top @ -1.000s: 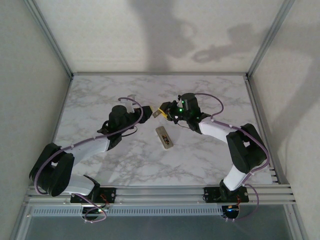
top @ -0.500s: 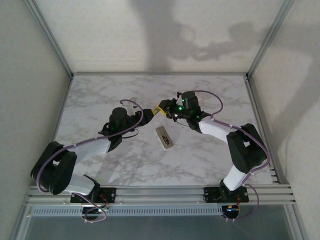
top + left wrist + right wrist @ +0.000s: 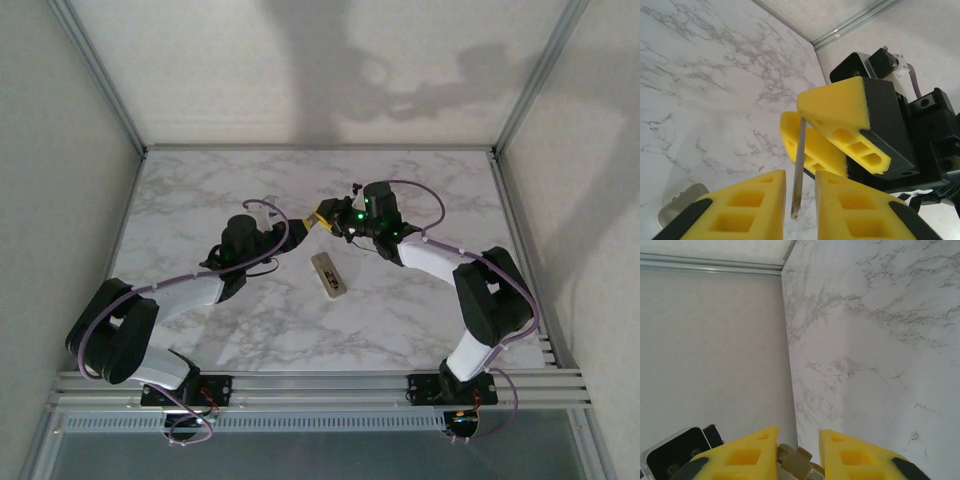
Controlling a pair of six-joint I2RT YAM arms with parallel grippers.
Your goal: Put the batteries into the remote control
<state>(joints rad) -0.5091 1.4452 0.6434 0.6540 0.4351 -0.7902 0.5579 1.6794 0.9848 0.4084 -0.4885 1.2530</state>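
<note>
Edge-on, covered and cropped items
The thin plate point(image 3: 798, 150) is seen edge-on, and its contact with the left end effector point(image 3: 800, 176) cannot be told; a grey object point(image 3: 676, 201) is largely covered by a finger, and a dark object point(image 3: 675, 455) is cropped at the corner.

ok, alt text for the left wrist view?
A thin grey strip, seen edge-on, hangs pinched by the right gripper. Its lower end sits between the yellow fingers of the left gripper, which stand apart on either side of it. A white marble table lies behind.
</note>
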